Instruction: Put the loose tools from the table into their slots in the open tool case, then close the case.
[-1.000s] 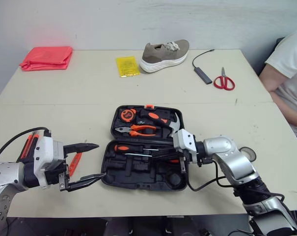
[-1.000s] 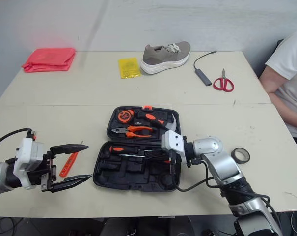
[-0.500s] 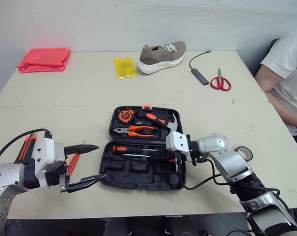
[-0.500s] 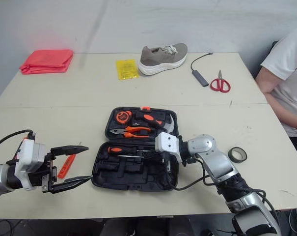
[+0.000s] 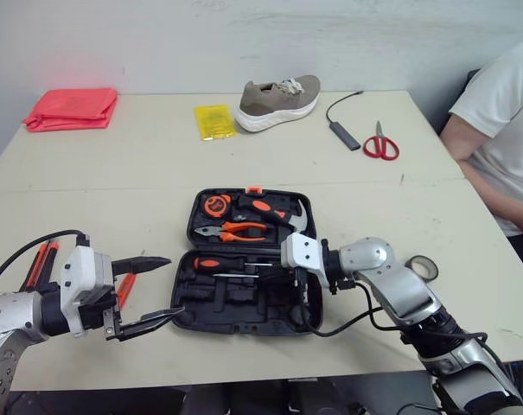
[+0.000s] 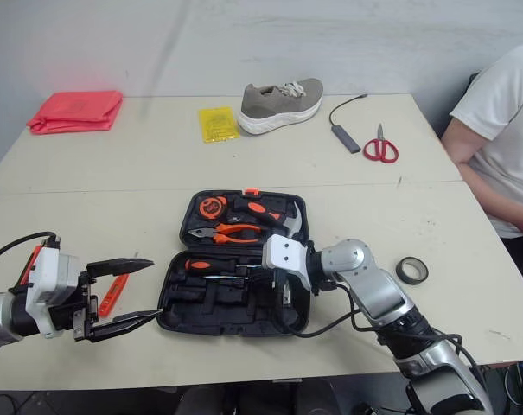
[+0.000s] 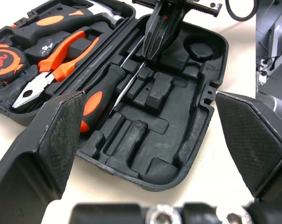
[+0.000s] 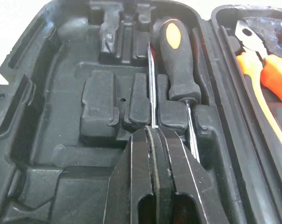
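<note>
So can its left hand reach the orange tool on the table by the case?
Probably yes: the left gripper is open, and the orange tool lies on the table right beside its fingers, nothing covering it.

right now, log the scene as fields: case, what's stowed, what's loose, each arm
case: tool case open, flat on the table
stowed: tape measure, pliers, hammer in far half; black-orange screwdriver in near half
right tool: shut on a thin metal shaft beside that screwdriver
left tool: open, left of the case
loose: orange item on table by left tool
</note>
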Motion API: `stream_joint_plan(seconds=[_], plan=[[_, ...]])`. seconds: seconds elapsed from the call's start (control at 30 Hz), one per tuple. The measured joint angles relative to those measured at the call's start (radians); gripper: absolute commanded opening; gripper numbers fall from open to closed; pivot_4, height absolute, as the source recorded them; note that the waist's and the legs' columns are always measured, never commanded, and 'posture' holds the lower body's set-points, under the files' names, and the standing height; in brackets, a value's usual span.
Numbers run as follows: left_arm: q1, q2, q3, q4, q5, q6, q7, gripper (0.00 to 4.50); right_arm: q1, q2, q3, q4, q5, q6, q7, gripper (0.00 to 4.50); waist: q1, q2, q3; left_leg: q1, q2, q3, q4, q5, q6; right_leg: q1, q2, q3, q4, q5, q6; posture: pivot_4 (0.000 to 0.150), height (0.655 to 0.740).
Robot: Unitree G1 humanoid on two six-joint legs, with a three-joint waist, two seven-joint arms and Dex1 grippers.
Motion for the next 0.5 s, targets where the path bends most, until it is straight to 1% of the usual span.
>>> stream_joint_plan(seconds=[0.1, 0.17, 0.23, 0.3, 0.37, 0.4, 0.43, 0.5], plan=[[0.048, -0.002, 0.058, 0.015, 0.002, 0.002, 0.007, 4.50, 0.023, 0.020, -0.107, 0.003, 0.123, -0.101, 0.054, 0.06, 0.000, 0.003, 0.003, -0.002, -0.001, 0.001, 0.000, 0.000, 0.001, -0.001, 0.000, 0.001, 0.000, 0.000, 0.001, 0.150, 0.7400], [0.078, -0.005, 0.119, 0.036, 0.000, 0.008, 0.012, 4.50, 0.028, -0.017, -0.186, -0.037, 0.205, -0.115, 0.090, 0.06, 0.002, 0.004, 0.003, -0.002, -0.001, 0.000, 0.000, 0.000, 0.001, -0.001, 0.000, 0.000, -0.001, 0.001, 0.001, 0.150, 0.7400], [0.119, -0.031, 0.218, 0.088, -0.001, 0.002, 0.013, 4.50, 0.071, -0.046, -0.290, -0.067, 0.317, -0.151, 0.168, 0.06, 0.005, 0.002, 0.003, -0.002, -0.001, -0.001, 0.000, 0.000, 0.001, 0.000, 0.000, -0.001, -0.002, 0.000, 0.001, 0.150, 0.7400], [0.166, -0.053, 0.314, 0.169, 0.006, -0.017, 0.013, 4.50, 0.104, -0.096, -0.377, -0.074, 0.414, -0.112, 0.191, 0.06, 0.005, 0.003, 0.004, -0.002, -0.001, -0.001, 0.000, -0.001, 0.002, 0.000, -0.001, -0.002, -0.003, 0.000, 0.001, 0.150, 0.7400], [0.198, -0.064, 0.371, 0.228, 0.023, -0.048, 0.010, 4.50, 0.120, -0.151, -0.437, -0.054, 0.419, -0.104, 0.181, 0.66, 0.005, 0.002, 0.004, -0.001, -0.002, -0.001, 0.001, -0.001, 0.002, -0.004, -0.001, -0.002, -0.004, 0.000, 0.000, 0.150, 0.7400], [0.212, -0.076, 0.409, 0.274, 0.031, -0.067, 0.010, 4.50, 0.134, -0.178, -0.473, -0.028, 0.406, -0.131, 0.177, 0.91, 0.005, 0.002, 0.004, -0.001, -0.002, -0.002, 0.001, -0.001, 0.002, -0.004, -0.001, -0.002, -0.006, -0.002, -0.004, 0.150, 0.7400], [0.223, -0.083, 0.447, 0.330, 0.039, -0.086, 0.012, 4.50, 0.153, -0.203, -0.508, 0.004, 0.387, -0.171, 0.176, 1.41, 0.005, 0.002, 0.004, -0.001, -0.002, -0.002, 0.001, -0.001, 0.002, -0.003, -0.001, -0.002, -0.007, -0.007, -0.012, 0.150, 0.7400], [0.255, -0.083, 0.534, 0.451, 0.064, -0.125, 0.030, 4.50, 0.209, -0.262, -0.585, 0.094, 0.335, -0.265, 0.169, 2.43, 0.005, 0.000, 0.004, -0.001, -0.002, -0.002, 0.000, -0.002, 0.002, -0.003, -0.001, -0.002, -0.008, -0.008, -0.015, 0.150, 0.7400]])
